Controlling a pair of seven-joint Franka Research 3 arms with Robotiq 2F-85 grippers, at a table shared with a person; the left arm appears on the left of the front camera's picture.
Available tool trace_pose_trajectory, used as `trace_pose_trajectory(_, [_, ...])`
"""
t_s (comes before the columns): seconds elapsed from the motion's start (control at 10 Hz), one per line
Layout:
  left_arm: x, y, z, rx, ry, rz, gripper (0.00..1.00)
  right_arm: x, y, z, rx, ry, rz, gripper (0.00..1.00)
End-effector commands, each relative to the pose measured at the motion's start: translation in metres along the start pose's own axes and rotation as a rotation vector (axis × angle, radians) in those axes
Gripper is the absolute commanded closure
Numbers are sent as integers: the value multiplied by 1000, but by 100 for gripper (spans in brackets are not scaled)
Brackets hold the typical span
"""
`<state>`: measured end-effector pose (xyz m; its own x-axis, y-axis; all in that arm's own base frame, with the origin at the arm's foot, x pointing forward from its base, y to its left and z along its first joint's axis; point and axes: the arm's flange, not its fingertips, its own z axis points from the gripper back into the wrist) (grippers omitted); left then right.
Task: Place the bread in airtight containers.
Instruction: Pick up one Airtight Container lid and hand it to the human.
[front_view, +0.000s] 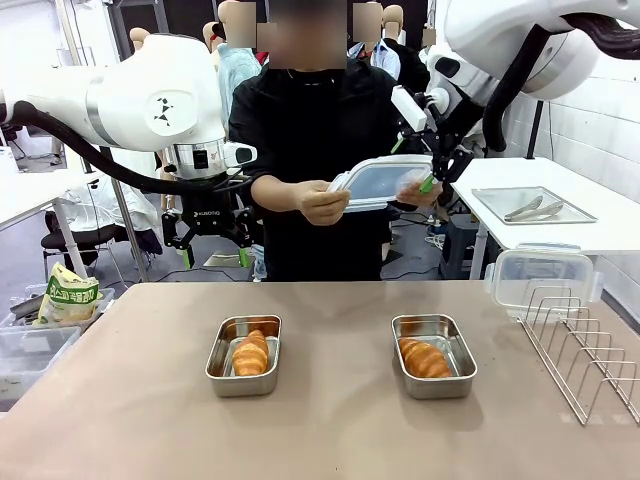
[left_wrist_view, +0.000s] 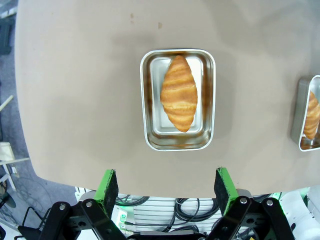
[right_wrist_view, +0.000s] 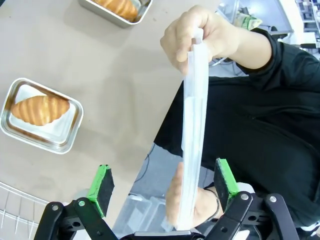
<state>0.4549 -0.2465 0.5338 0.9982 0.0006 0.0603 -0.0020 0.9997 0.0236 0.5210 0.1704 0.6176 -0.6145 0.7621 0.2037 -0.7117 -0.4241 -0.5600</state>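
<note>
Clear lid (right_wrist_view: 194, 125), mid-frame: person's hand (right_wrist_view: 200, 35) presents it edge-on inside wide-apart right gripper (right_wrist_view: 163, 181) (handover, likely) | left gripper (left_wrist_view: 167, 187): apart, above croissant (left_wrist_view: 178, 93) in pan (left_wrist_view: 209, 100).

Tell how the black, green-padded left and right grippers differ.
The left gripper is open with nothing between its fingers; the right gripper is open around the clear plastic lid the person's hands hold. The left hangs above the beige table; the right sits higher. Both open.

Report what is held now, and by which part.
The person's hands hold the clear lid by its two ends, inside the open right gripper. The left gripper is open, empty.
</note>
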Motion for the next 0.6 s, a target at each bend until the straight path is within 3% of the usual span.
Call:
trace_pose_trajectory(0.0, [0,2,2,15,-12,-3,0,0,-1,0,-24,-9,-16,0])
trace_pose_trajectory(0.4, [0,2,2,15,-12,-3,0,0,0,0,-1,1,0,0])
trace_pose_trajectory(0.5, [0,2,2,15,-12,-3,0,-4,21,27,-47,97,104,0])
